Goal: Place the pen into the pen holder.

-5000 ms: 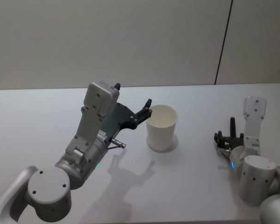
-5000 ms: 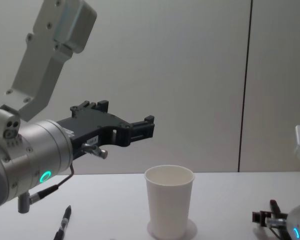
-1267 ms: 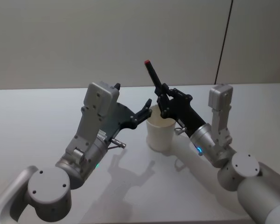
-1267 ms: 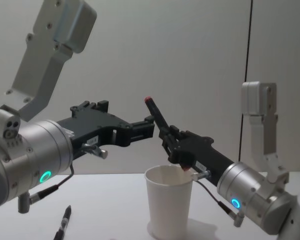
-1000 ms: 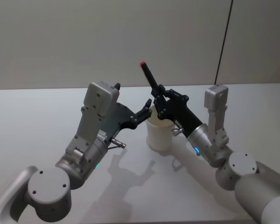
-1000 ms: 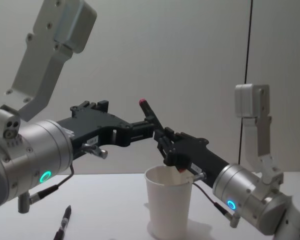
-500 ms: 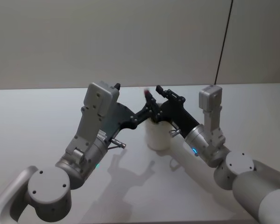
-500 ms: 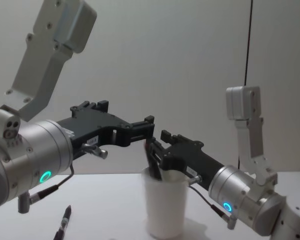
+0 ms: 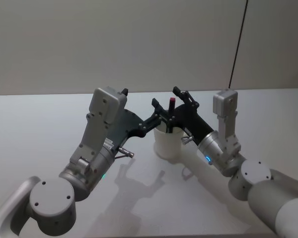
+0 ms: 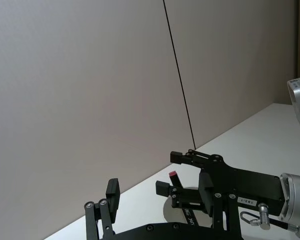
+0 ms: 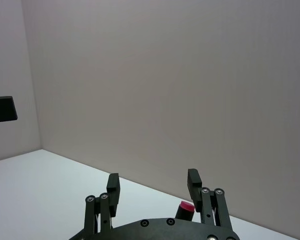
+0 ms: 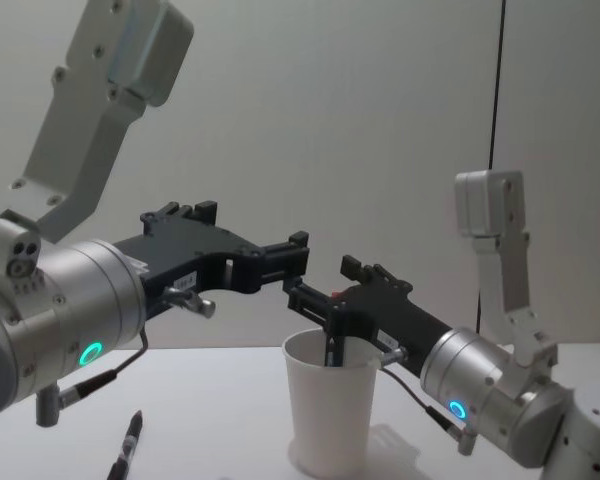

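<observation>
Now, one pen [image 9: 171,106] inside one pen holder [image 9: 168,146]

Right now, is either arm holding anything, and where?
Nothing: the right gripper is open around the pen standing in the pen holder; left gripper open too.

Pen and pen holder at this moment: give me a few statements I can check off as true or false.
1. The pen stands in the pen holder with its red end up. True.
2. The right tool is clamped on the pen. False: its fingers are spread wide above the holder, not closed on the pen.
3. The pen holder lies tipped on its side. False: it stands upright on the table.
4. The left tool hovers beside the holder's rim, open and holding nothing. True.
</observation>
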`<action>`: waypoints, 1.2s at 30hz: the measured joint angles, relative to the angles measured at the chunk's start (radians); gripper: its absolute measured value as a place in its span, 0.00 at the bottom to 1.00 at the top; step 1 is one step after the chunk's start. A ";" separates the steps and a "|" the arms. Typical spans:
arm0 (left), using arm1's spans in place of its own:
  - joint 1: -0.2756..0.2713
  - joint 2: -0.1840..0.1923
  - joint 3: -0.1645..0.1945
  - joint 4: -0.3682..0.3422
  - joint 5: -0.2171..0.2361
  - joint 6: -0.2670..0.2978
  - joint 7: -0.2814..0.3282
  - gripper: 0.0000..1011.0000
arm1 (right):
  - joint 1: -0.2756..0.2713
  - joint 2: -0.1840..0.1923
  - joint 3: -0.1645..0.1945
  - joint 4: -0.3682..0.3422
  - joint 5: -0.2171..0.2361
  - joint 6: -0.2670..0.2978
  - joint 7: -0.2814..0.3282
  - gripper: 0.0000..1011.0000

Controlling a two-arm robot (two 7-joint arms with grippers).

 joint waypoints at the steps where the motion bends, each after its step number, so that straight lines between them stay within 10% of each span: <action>1: 0.000 0.000 0.000 0.000 0.000 0.000 0.000 0.99 | 0.001 0.000 0.001 0.001 0.000 0.000 0.000 0.84; 8: 0.000 0.000 0.000 0.000 0.000 0.000 0.000 0.99 | 0.005 -0.001 0.012 0.006 0.001 -0.004 0.002 0.99; 24: 0.000 0.000 0.000 0.000 0.000 0.000 0.000 0.99 | 0.001 -0.003 0.054 -0.041 0.027 0.010 -0.013 0.99; 36: 0.000 0.000 0.000 0.000 0.000 0.000 0.000 0.99 | -0.191 0.032 0.052 -0.488 -0.006 0.261 -0.142 0.99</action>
